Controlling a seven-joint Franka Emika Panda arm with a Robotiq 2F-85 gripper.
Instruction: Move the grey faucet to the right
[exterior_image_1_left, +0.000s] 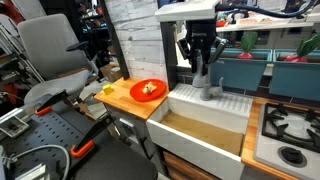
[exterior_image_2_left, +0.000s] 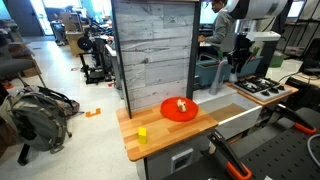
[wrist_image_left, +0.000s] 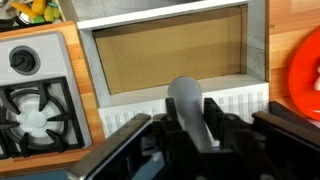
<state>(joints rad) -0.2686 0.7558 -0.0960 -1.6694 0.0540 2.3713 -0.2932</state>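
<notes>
Rising from the ribbed white ledge at the back of the sink (exterior_image_1_left: 200, 150), the grey faucet (exterior_image_1_left: 207, 86) shows as a matte grey metal tap. It has a wider round foot, and its stem runs up out of sight between the fingers of the gripper (exterior_image_1_left: 203, 66). In the wrist view the grey faucet (wrist_image_left: 187, 104) is seen from above as a smooth, dull, rounded spout with a paler sheen along its top. Its arched end points toward the brown floor of the sink (wrist_image_left: 170, 55). The gripper (wrist_image_left: 188, 125) straddles it there, and the black fingers (wrist_image_left: 215, 128) are partly open and still opening, so the jaws are letting go of the faucet. Its side lever can be made out in the first exterior view. In an exterior view the gripper (exterior_image_2_left: 240, 60) hangs behind a grey wooden panel wall (exterior_image_2_left: 155, 50), and the faucet beneath it is small but can be picked out. A red plate (exterior_image_1_left: 148, 90) carrying a few bits of food lies on the wooden counter (exterior_image_1_left: 125, 102) just beside the sink. A stove (exterior_image_1_left: 290, 130) sits on the sink's other side. From the wrist, the stove (wrist_image_left: 35, 100) fills the left of the picture and the red plate (wrist_image_left: 308, 70) shows at the right edge.
</notes>
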